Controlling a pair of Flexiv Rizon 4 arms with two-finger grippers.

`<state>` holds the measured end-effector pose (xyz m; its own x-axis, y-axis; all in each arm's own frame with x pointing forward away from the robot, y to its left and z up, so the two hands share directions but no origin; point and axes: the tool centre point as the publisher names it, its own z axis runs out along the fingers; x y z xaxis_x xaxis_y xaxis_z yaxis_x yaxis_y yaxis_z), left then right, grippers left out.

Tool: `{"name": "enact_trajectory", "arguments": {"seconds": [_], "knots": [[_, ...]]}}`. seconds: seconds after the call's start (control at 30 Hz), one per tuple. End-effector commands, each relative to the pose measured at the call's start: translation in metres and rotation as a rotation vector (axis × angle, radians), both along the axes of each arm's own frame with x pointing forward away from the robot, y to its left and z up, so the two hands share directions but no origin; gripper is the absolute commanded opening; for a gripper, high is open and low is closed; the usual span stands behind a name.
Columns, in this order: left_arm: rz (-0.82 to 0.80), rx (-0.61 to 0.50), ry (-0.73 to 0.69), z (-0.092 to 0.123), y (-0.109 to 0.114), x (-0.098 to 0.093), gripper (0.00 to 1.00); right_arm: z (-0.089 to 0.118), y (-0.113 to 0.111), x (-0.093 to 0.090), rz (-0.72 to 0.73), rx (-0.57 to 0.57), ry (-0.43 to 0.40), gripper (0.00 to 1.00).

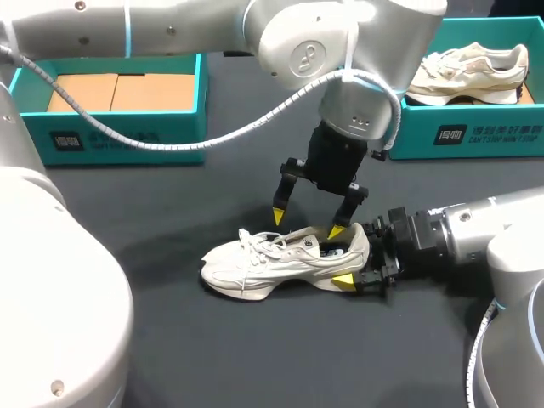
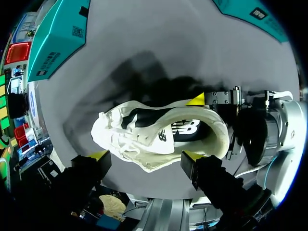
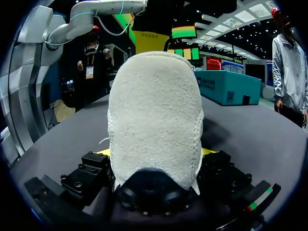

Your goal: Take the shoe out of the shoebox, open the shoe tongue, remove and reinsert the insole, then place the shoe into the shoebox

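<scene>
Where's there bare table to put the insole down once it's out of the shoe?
Bare table lies in front of the shoe, toward the robot, and between its toe and the left shoebox. Crowded at the heel: left gripper above, right gripper clamped on, right shoebox behind.

We see a black table [image 1: 255,357] under everything. At its far left stands an open teal box [image 1: 119,136], its floor lined with brown cardboard [image 1: 119,92] and a dark label [image 1: 66,141] on its front wall. Well apart from it, at the far right, a second pale shoe [image 1: 467,72] rests on its sole inside the teal shoebox [image 1: 476,136].
</scene>
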<state>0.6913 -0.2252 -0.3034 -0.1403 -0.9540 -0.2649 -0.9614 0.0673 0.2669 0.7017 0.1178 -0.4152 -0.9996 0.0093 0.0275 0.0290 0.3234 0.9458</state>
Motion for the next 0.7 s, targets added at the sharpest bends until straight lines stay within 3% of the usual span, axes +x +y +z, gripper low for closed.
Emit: {"name": "enact_trajectory", "arguments": {"seconds": [0.03,0.37,0.7], "knots": [[0.013,-0.015,-0.023,-0.005,0.006,-0.004,0.95,0.0,0.001,-0.001,-0.001,-0.005,0.001,0.0],[0.063,0.032,-0.128,-0.023,-0.002,-0.004,0.94,0.0,0.001,-0.001,-0.001,-0.005,0.001,0.0],[0.097,0.071,-0.142,-0.035,-0.008,-0.005,0.87,0.0,0.001,-0.001,-0.001,-0.005,0.001,0.0]]}}
